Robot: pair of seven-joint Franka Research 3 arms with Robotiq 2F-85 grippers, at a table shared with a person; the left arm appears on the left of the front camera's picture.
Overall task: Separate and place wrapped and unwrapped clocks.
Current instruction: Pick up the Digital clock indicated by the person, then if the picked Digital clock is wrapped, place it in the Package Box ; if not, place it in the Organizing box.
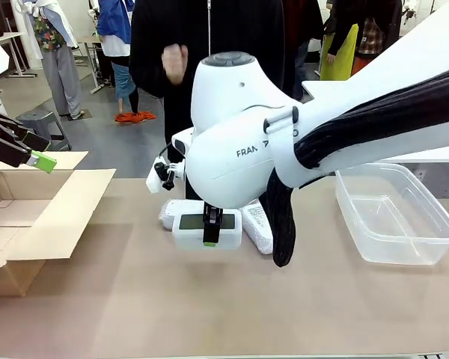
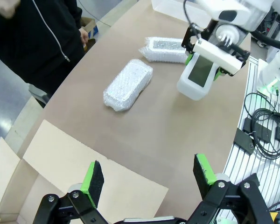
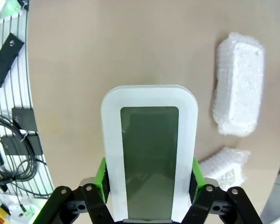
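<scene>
Bare white rounded-rectangle digital clock (image 3: 149,140) with dark grey-green screen, clamped at its two sides by the right gripper (image 3: 149,184), in the air above the brown tabletop (image 3: 107,46), near a whitish bubble-wrapped block (image 2: 128,85) and a second bubble-wrapped block (image 2: 164,49), left gripper (image 2: 148,176) with fingers apart above a cardboard box flap (image 2: 60,154), front view adding a clear plastic tub (image 1: 393,213)

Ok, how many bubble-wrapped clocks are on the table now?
2. One wrapped clock lies nearer the cardboard box; the other wrapped clock lies beside the bare clock held in the right gripper. None seems hidden.

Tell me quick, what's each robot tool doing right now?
Left tool: open, holding nothing.
Right tool: closed on the bare white clock.
</scene>
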